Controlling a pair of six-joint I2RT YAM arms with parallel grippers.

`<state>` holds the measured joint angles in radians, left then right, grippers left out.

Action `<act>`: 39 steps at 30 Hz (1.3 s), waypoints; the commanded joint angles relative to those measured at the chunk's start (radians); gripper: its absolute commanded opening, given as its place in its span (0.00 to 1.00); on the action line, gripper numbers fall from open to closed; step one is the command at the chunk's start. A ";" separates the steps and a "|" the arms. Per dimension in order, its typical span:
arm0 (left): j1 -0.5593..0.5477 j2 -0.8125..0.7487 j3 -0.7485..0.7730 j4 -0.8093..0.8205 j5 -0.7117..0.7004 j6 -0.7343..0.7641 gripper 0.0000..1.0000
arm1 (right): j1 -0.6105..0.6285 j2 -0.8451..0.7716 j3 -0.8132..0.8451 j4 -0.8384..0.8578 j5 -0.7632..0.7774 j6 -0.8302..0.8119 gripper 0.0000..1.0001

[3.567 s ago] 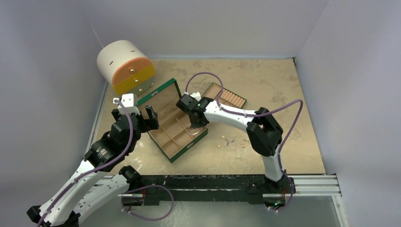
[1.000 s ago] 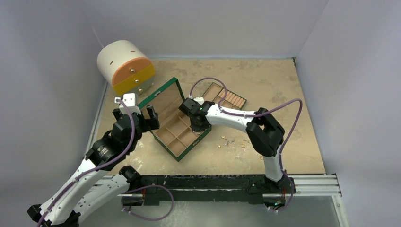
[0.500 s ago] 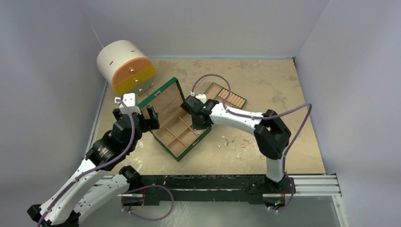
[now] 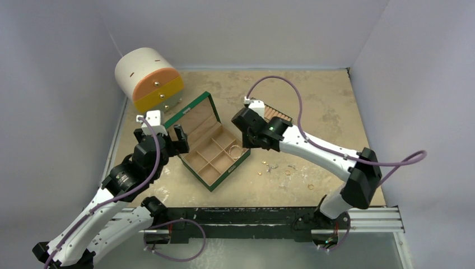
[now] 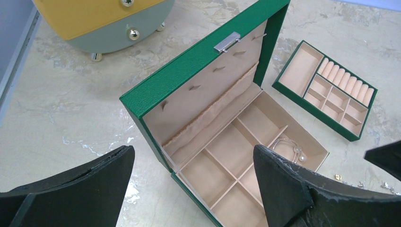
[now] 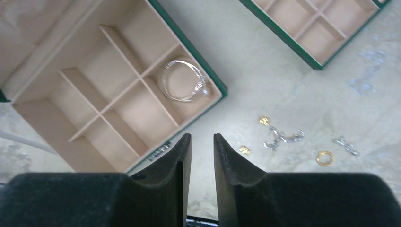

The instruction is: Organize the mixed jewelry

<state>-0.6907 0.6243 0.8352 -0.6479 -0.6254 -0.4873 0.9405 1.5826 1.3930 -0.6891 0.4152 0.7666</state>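
The green jewelry box (image 4: pixel 193 115) stands open, with its lid up. The thin silvery hoop (image 4: pixel 237 151) lies in its right compartment and also shows in the left wrist view (image 5: pixel 287 147) and the right wrist view (image 6: pixel 183 86). Several tiny gold and silver pieces (image 4: pixel 273 166) lie loose on the table right of the box, among them a gold ring (image 6: pixel 324 157) and a silver piece (image 6: pixel 283 137). My right gripper (image 4: pixel 248 143) (image 6: pixel 202 137) hovers above the box's right corner, jaws slightly apart and empty. My left gripper (image 4: pixel 168 140) (image 5: pixel 193 149) is wide open by the box's left side.
A green tray insert with tan slots (image 4: pixel 278 116) lies behind the right gripper and shows in the left wrist view (image 5: pixel 326 90). A round cream, orange and yellow drawer chest (image 4: pixel 148 78) stands at the back left. White walls enclose the table.
My right gripper has risen and pulled back to the right from the box, leaving the hoop in the right compartment. Its arm has stretched out to the right. The left arm has not moved.
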 commanded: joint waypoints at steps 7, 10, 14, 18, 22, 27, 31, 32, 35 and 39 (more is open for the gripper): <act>-0.004 0.006 0.013 0.025 -0.003 -0.007 0.96 | -0.003 -0.196 -0.257 -0.015 0.008 0.001 0.33; -0.004 0.007 0.013 0.026 -0.001 -0.007 0.96 | -0.005 -0.215 -0.330 -0.010 -0.052 0.007 0.33; -0.003 0.012 0.013 0.030 0.015 -0.003 0.95 | -0.005 -0.238 -0.416 0.024 -0.121 -0.002 0.35; -0.003 0.015 0.013 0.030 0.021 -0.002 0.95 | -0.006 -0.241 -0.444 0.047 -0.106 0.020 0.36; -0.004 0.012 0.013 0.030 0.020 -0.003 0.95 | -0.057 -0.227 -0.468 0.109 -0.089 0.039 0.37; -0.003 0.011 0.013 0.029 0.016 -0.004 0.95 | -0.184 -0.214 -0.476 0.170 -0.085 0.035 0.37; -0.004 0.014 0.013 0.029 0.018 -0.002 0.95 | -0.235 -0.190 -0.415 0.162 -0.023 0.004 0.38; -0.004 0.012 0.012 0.030 0.018 -0.002 0.95 | -0.246 -0.177 -0.392 0.150 -0.005 -0.004 0.38; -0.004 0.012 0.013 0.030 0.018 -0.002 0.95 | -0.292 -0.138 -0.326 0.137 0.005 -0.024 0.38; -0.004 0.009 0.011 0.030 0.021 0.000 0.95 | -0.337 -0.083 -0.250 0.150 -0.003 -0.031 0.38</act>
<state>-0.6907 0.6395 0.8352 -0.6479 -0.6060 -0.4873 0.6403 1.4696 1.0504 -0.5488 0.3733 0.7555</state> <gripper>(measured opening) 0.948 0.379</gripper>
